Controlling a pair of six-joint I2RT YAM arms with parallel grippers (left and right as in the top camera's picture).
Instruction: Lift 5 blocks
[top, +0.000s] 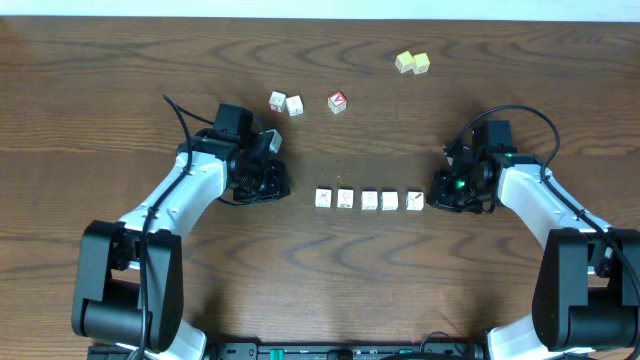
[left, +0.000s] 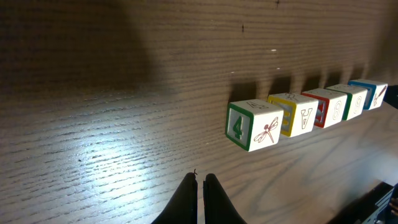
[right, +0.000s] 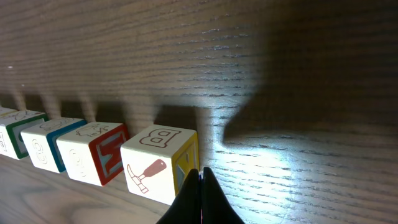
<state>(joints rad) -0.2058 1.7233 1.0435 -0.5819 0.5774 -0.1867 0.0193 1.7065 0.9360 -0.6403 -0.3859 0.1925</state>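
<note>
Pressed together and empty, the left gripper (left: 200, 180) is held low over the table (top: 120, 80), just left of the row. Five blocks (top: 369, 200) are set side by side in a straight line on the wood, between the two grippers, each resting flat. Beside the rightmost block, the right gripper (right: 201, 177) is likewise closed tight, with nothing pinched.

**Table surface: ten cubes recorded**

A dark wood-grain table (top: 110, 70) was observed. Five blocks (top: 369, 200) were found set in a straight row at its centre. Farther back, two white cubes (top: 277, 101), a red-faced cube (top: 337, 102) and two touching pale yellow cubes (top: 404, 62) were noted.
</note>
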